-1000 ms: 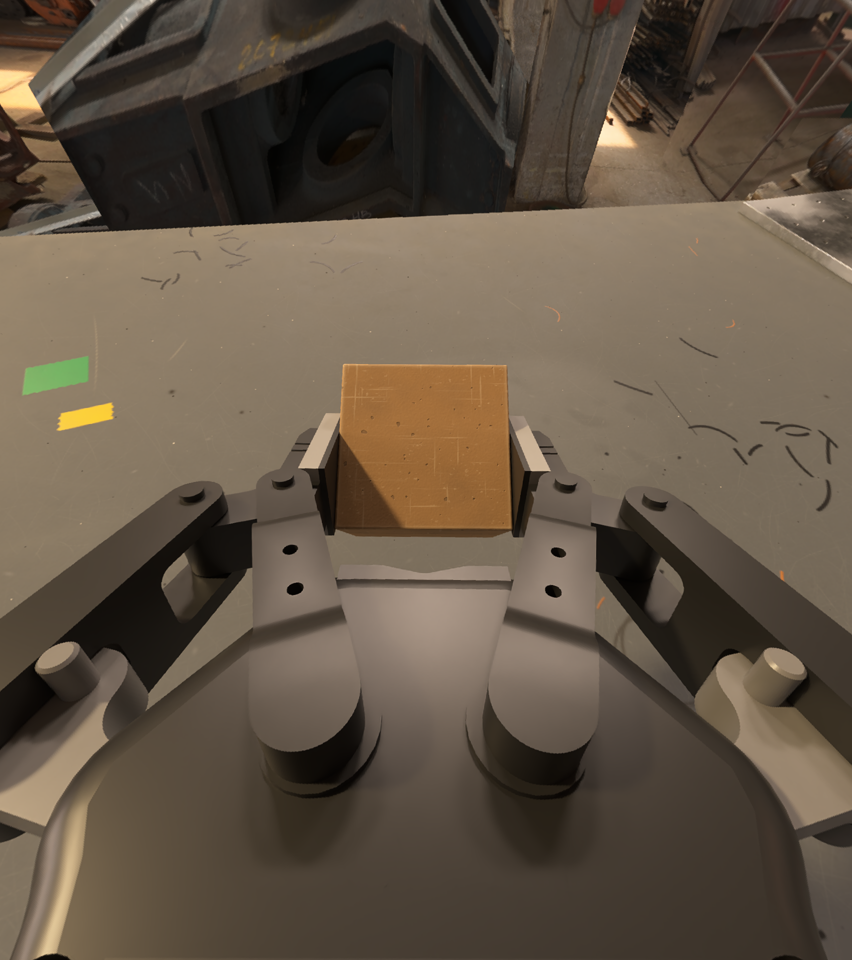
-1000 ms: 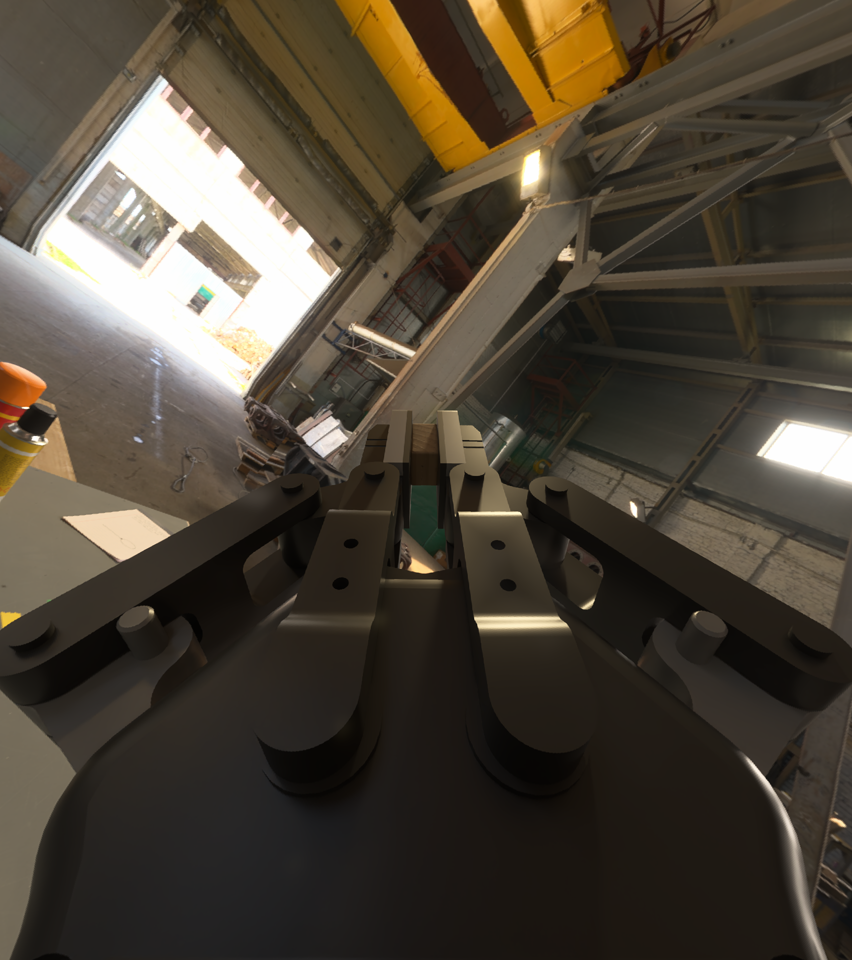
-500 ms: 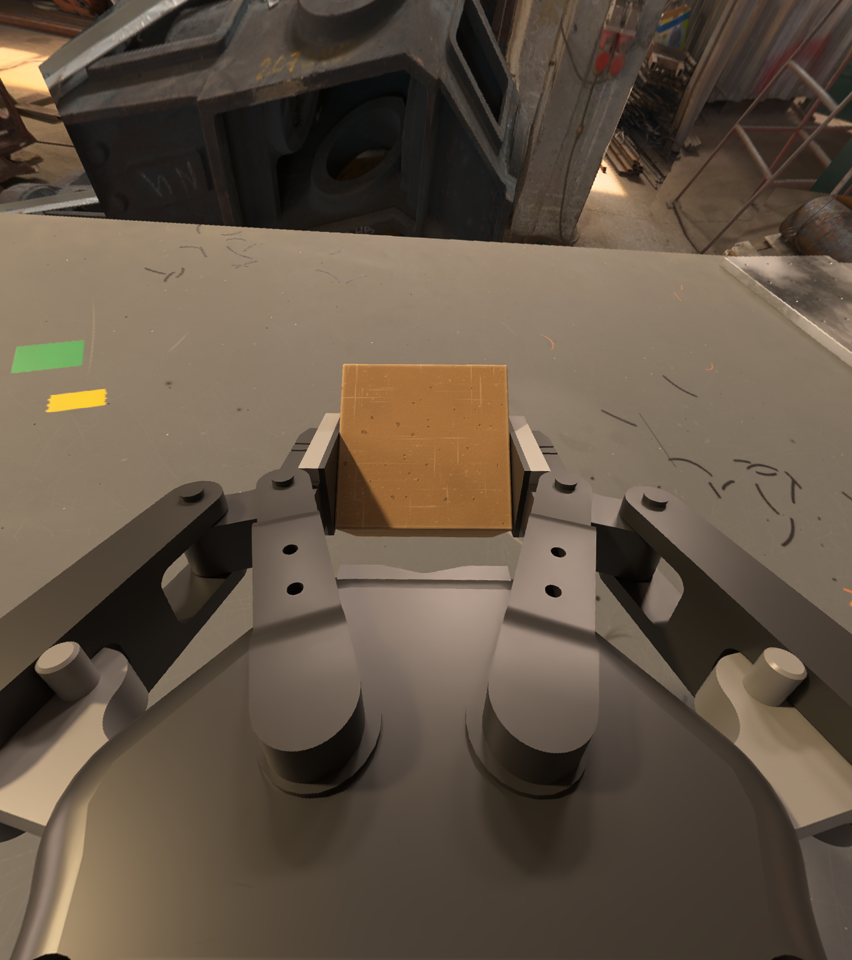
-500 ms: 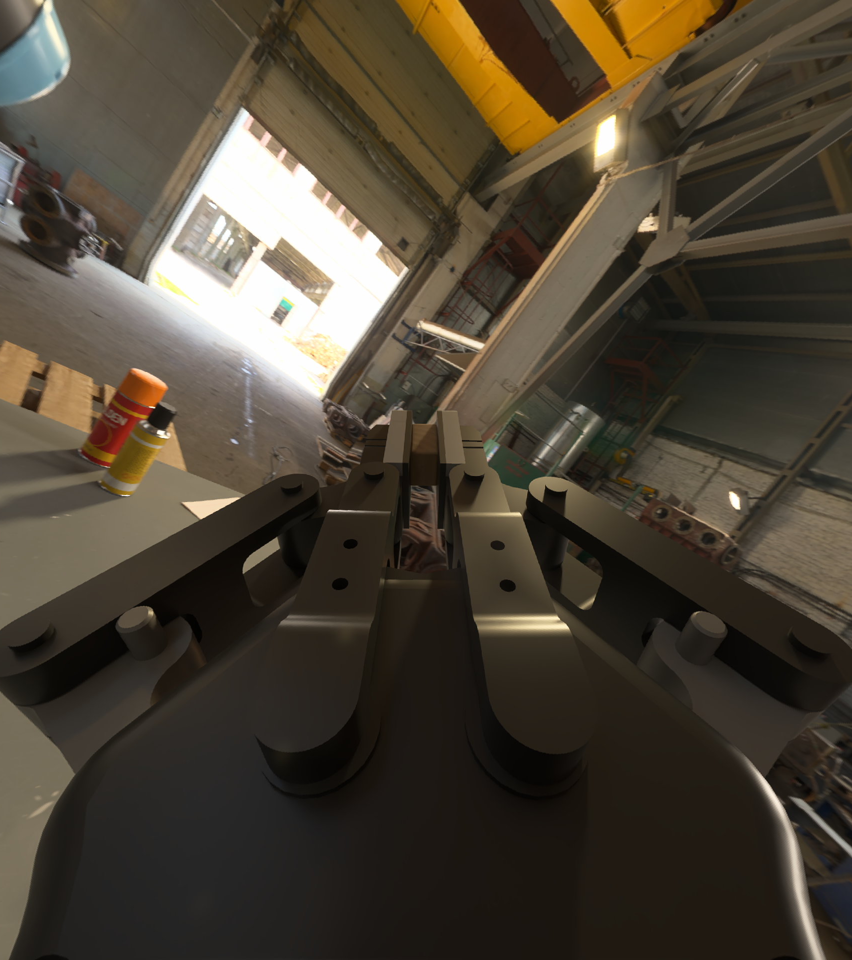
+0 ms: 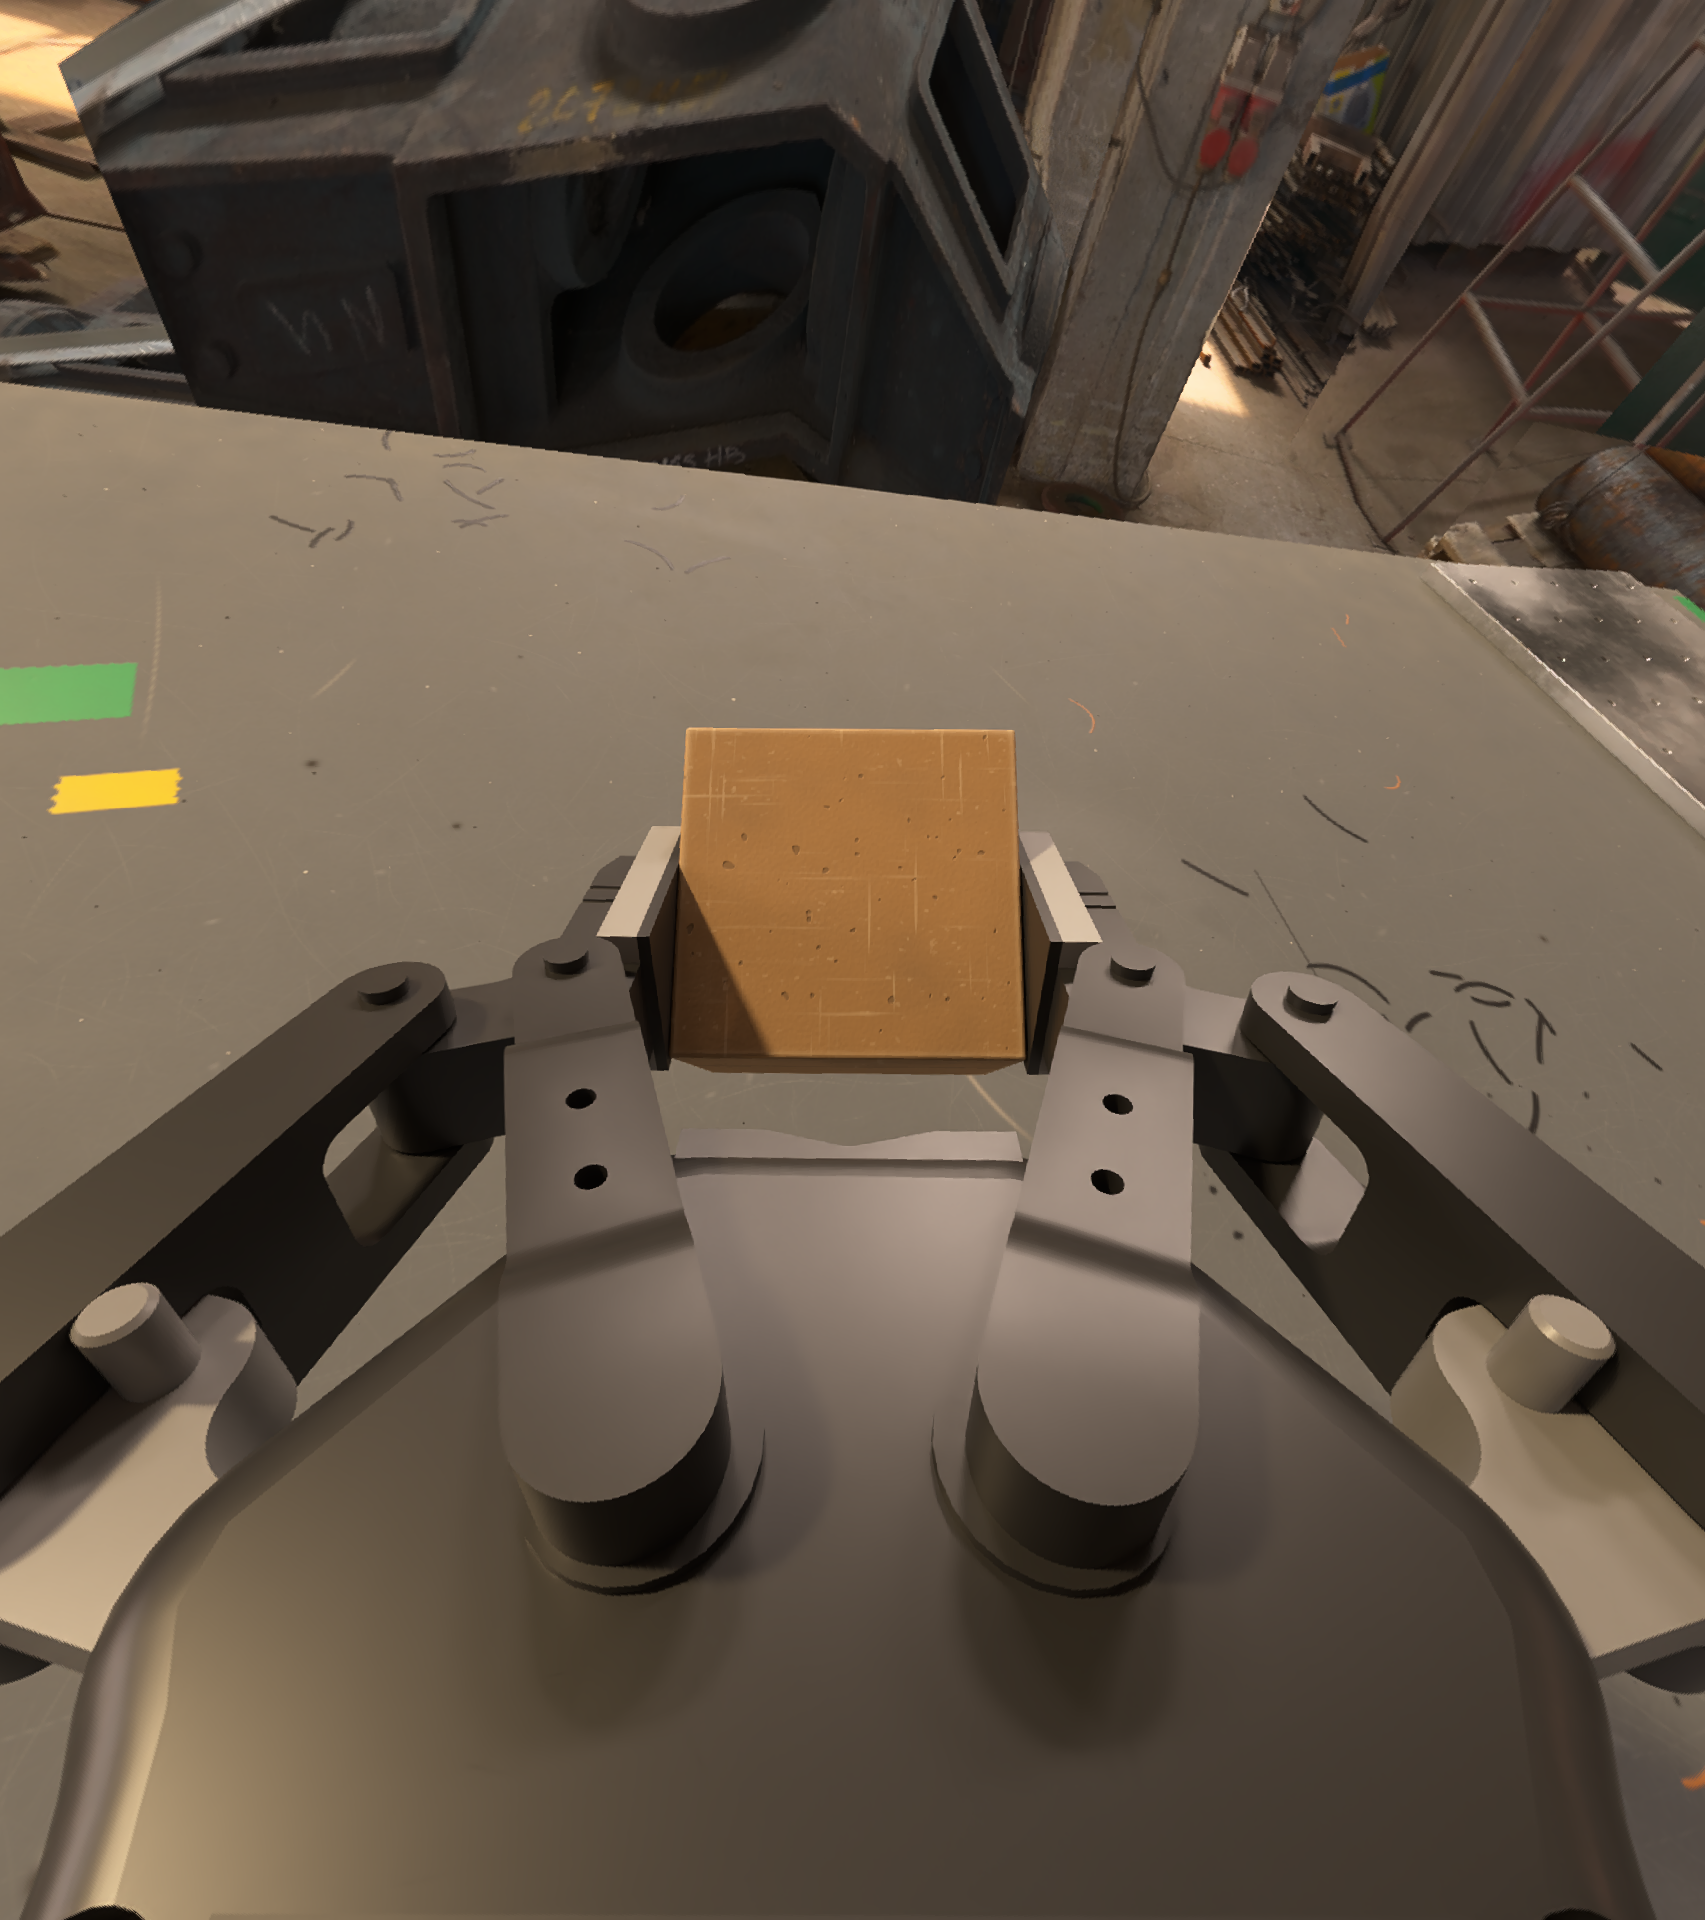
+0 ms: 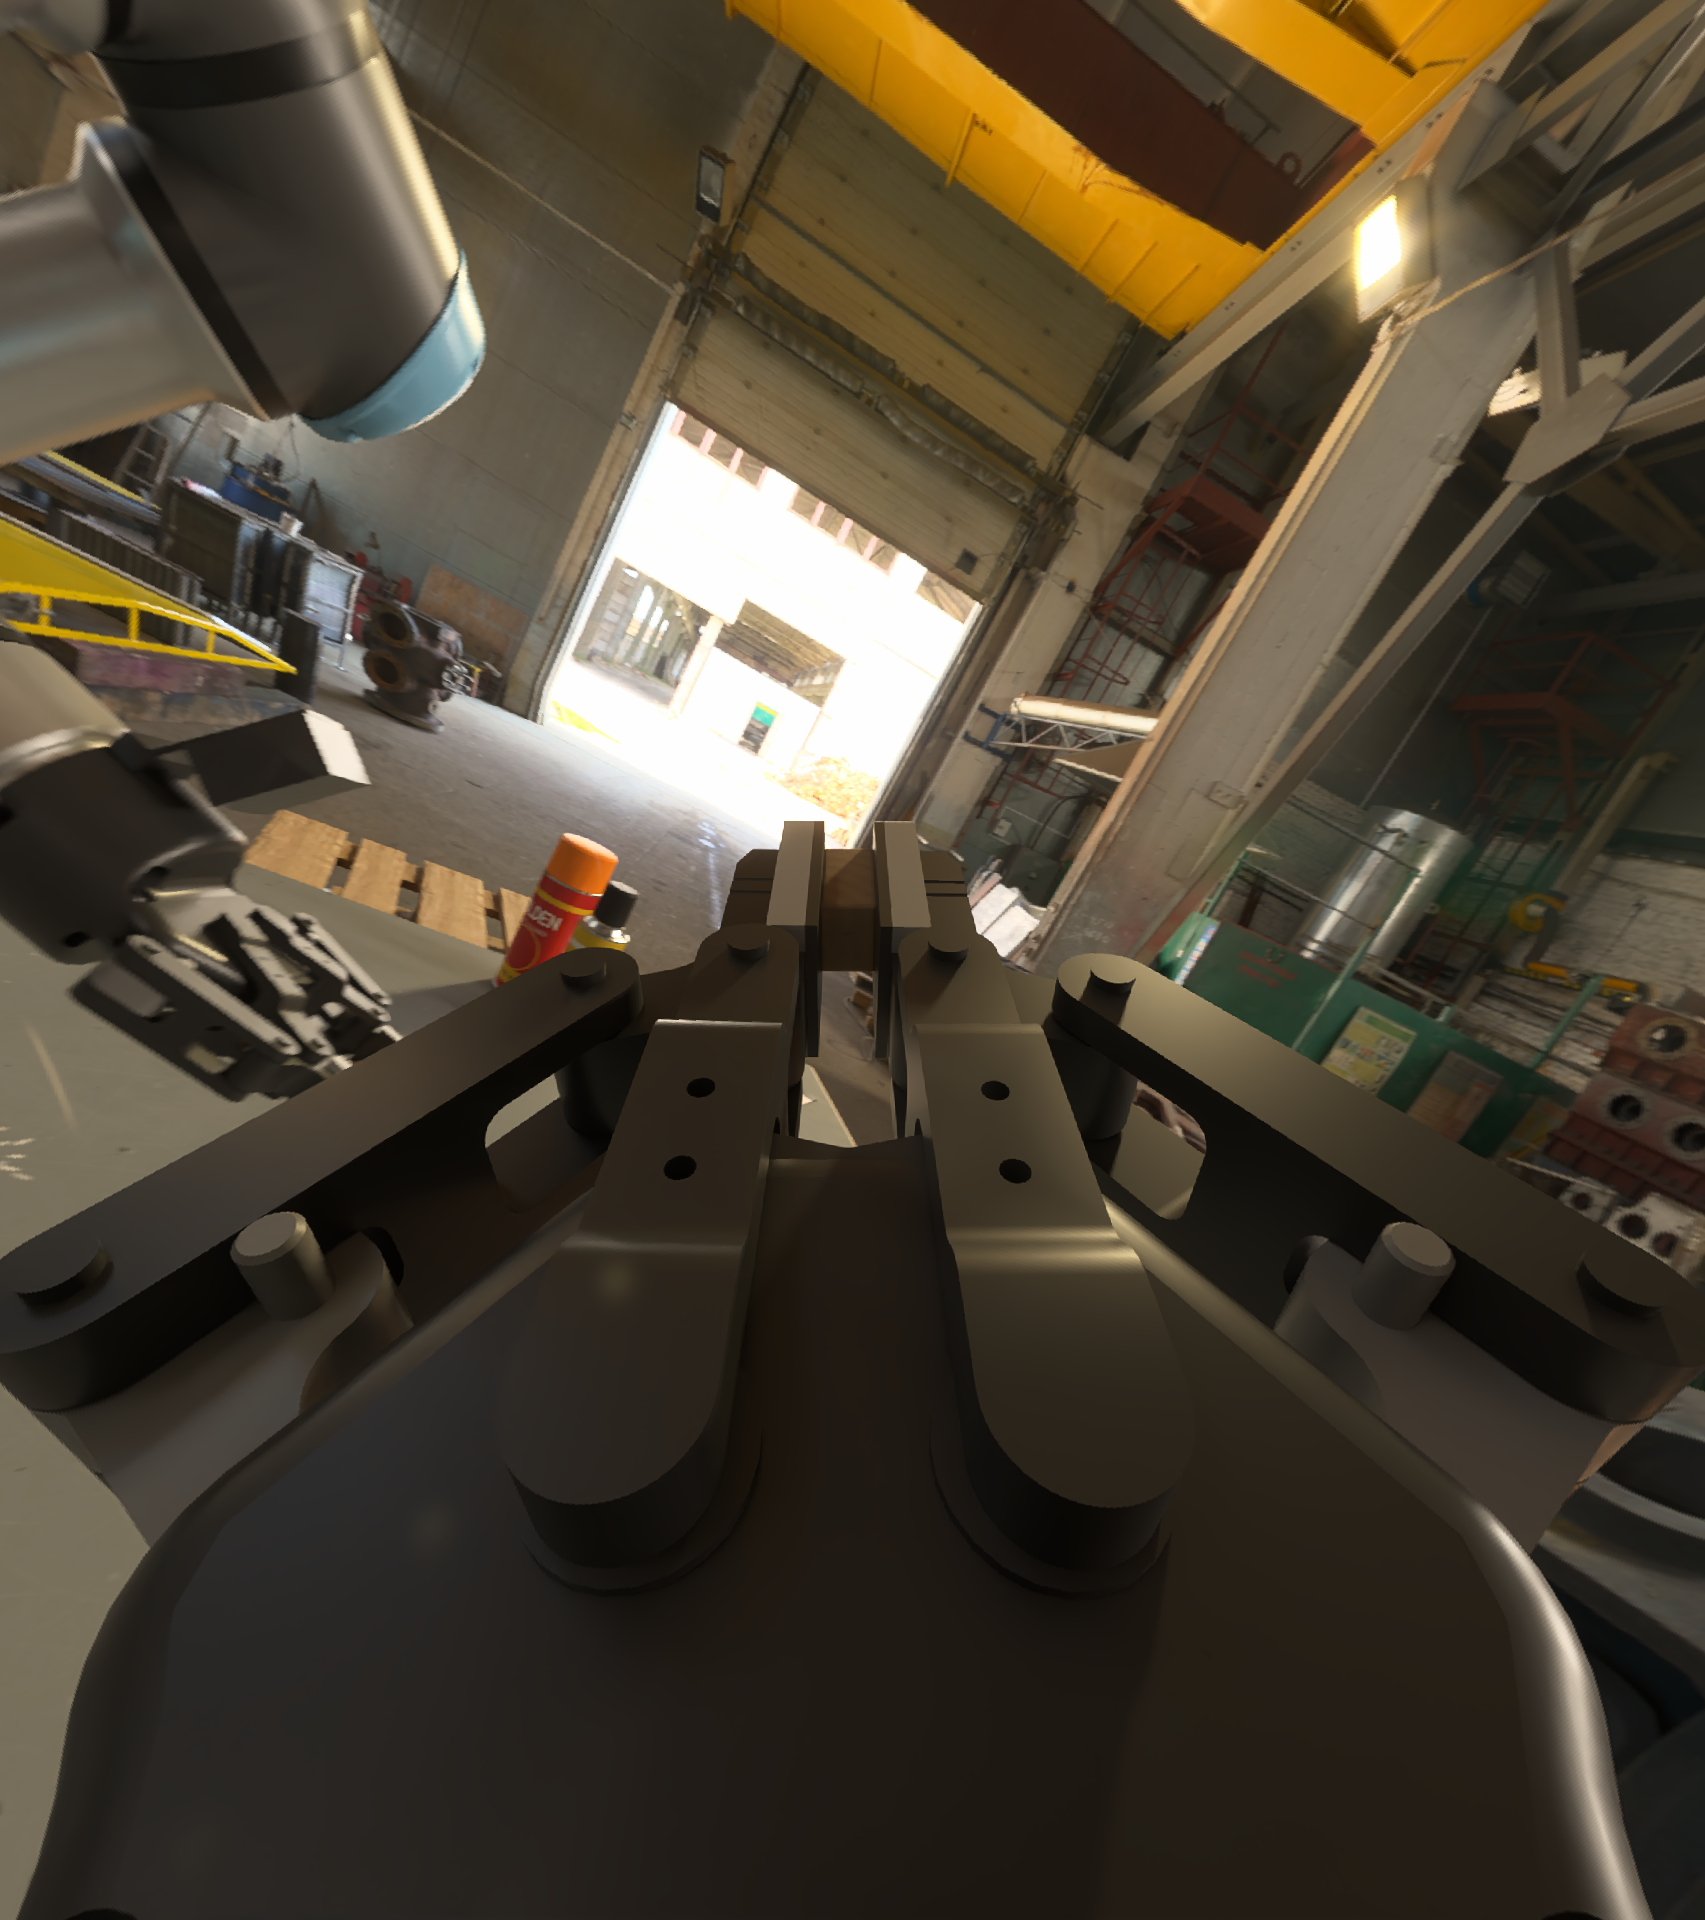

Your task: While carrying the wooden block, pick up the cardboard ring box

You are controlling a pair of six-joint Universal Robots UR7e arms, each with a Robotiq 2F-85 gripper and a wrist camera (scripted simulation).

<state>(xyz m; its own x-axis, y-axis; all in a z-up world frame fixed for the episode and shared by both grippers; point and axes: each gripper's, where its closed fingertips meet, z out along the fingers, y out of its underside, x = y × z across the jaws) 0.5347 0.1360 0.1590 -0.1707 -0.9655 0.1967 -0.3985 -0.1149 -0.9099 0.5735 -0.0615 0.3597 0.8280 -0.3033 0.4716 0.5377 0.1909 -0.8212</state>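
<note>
My left gripper (image 5: pixel 850 847) is shut on the cardboard ring box (image 5: pixel 848 904), a brown speckled square box held between both pads above the grey table (image 5: pixel 515 675). My right gripper (image 6: pixel 846 842) is shut on the wooden block (image 6: pixel 850 914), a narrow brown piece pinched between its fingertips, and it points out over the table's edge toward the hall. In the right wrist view the left gripper (image 6: pixel 308 997) and its arm (image 6: pixel 204 208) show at the left, above the table; the box is hidden there.
An orange-capped spray can (image 6: pixel 557 909) and a small yellow bottle (image 6: pixel 609 920) stand on the table ahead of the right gripper. Green (image 5: pixel 58 693) and yellow (image 5: pixel 115 792) tape marks lie at the left. A metal plate (image 5: pixel 1637 665) lies at the right edge.
The right gripper has swung down and around with the block, bringing the left arm and gripper into its view. The left gripper has turned slightly, still holding the box.
</note>
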